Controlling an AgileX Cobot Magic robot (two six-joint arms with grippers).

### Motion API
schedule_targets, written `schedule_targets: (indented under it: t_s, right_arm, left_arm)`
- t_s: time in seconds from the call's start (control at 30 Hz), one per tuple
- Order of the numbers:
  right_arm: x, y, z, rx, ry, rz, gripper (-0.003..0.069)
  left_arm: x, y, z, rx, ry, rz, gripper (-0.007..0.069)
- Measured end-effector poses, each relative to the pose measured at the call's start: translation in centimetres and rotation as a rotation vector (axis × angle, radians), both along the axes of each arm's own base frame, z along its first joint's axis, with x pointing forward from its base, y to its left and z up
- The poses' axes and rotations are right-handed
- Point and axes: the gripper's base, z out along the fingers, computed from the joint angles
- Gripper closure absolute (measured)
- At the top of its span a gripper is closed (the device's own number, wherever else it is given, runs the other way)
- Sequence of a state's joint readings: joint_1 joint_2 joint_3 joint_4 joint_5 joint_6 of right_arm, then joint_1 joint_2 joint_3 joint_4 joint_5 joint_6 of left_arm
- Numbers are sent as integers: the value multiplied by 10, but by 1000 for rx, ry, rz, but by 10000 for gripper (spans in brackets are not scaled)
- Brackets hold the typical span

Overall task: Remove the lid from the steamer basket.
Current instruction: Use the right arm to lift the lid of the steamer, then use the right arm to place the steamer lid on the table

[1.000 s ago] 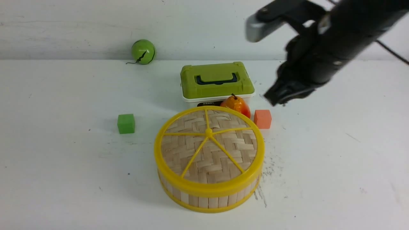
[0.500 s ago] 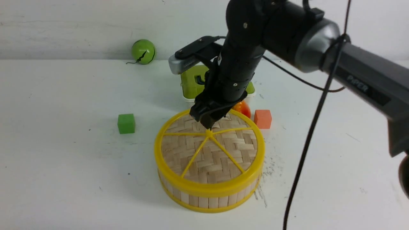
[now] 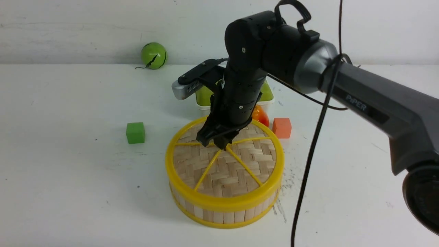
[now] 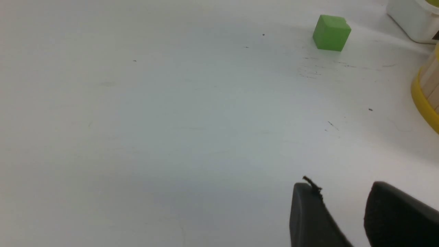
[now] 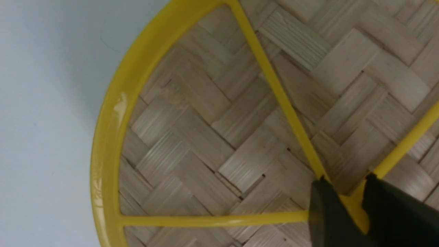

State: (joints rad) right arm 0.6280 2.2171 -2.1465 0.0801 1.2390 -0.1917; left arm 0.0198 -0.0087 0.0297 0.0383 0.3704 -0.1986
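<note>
The lid [image 3: 224,171], woven bamboo with a yellow rim and spokes, sits on the steamer basket [image 3: 219,216] at the table's middle front. My right gripper [image 3: 219,143] points down at the lid's centre. In the right wrist view the lid [image 5: 205,137] fills the frame, and the gripper [image 5: 344,183] stands with one finger on each side of the yellow hub [image 5: 353,202], a gap still between the fingers. My left gripper [image 4: 343,192] is open and empty above bare table. The basket's edge [image 4: 423,99] shows beside it.
A green cube [image 3: 135,132] lies left of the basket and also shows in the left wrist view [image 4: 331,33]. An orange cube [image 3: 282,127], an orange-red fruit [image 3: 261,116] and a green-lidded white box [image 3: 265,94] stand behind the basket. A green ball [image 3: 153,55] is at the back.
My right arm has swung in from the upper right and come down onto the lid's centre, with its fingers now either side of the hub. The lid and basket have not moved.
</note>
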Motion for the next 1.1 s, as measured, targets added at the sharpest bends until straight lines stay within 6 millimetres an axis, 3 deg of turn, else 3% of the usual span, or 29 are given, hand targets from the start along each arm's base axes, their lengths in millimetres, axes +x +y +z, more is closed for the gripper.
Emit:
schedule_targets:
  t_s: [0.17, 0.27, 0.3, 0.33, 0.4, 0.43, 0.47, 0.5, 0.53, 0.6, 0.63, 0.67, 0.73, 0.77, 0.87, 1.03, 1.1]
  right_arm:
    - [-4, -3, 13, 7, -22, 1, 554]
    - [-18, -18, 62, 57, -107, -7, 554]
    - [-21, -21, 69, 66, -119, -8, 554]
    - [-32, -37, 97, 102, -160, -26, 554]
    - [-44, -68, 127, 132, -205, -71, 554]
    - [-45, -72, 129, 132, -207, -77, 554]
    - [-51, -98, 134, 122, -205, -127, 554]
    - [-56, -126, 134, 102, -191, -187, 554]
    - [-56, -130, 133, 98, -188, -196, 554]
    - [-63, -175, 114, 47, -122, -327, 554]
    - [-64, -179, 112, 44, -117, -339, 554]
    - [-67, -207, 91, 27, -79, -439, 554]
    - [-66, -226, 70, 34, -76, -528, 554]
    - [-67, -228, 67, 30, -66, -536, 554]
    - [-61, -243, 29, 32, -55, -610, 554]
    - [-43, -241, -11, 34, -38, -622, 554]
    - [-37, -240, -18, 40, -47, -628, 554]
  left_arm:
    - [0, 0, 0, 0, 0, 0, 386]
    - [0, 0, 0, 0, 0, 0, 386]
    - [0, 0, 0, 0, 0, 0, 386]
    - [0, 0, 0, 0, 0, 0, 386]
    - [0, 0, 0, 0, 0, 0, 386]
    - [0, 0, 0, 0, 0, 0, 386]
    - [0, 0, 0, 0, 0, 0, 386]
    - [0, 0, 0, 0, 0, 0, 386]
    - [0, 0, 0, 0, 0, 0, 386]
    - [0, 0, 0, 0, 0, 0, 385]
    - [0, 0, 0, 0, 0, 0, 385]
    - [0, 0, 0, 0, 0, 0, 385]
    - [0, 0, 0, 0, 0, 0, 385]
    - [0, 0, 0, 0, 0, 0, 385]
    - [0, 0, 0, 0, 0, 0, 385]
    - [0, 0, 0, 0, 0, 0, 385]
    - [0, 0, 0, 0, 0, 0, 385]
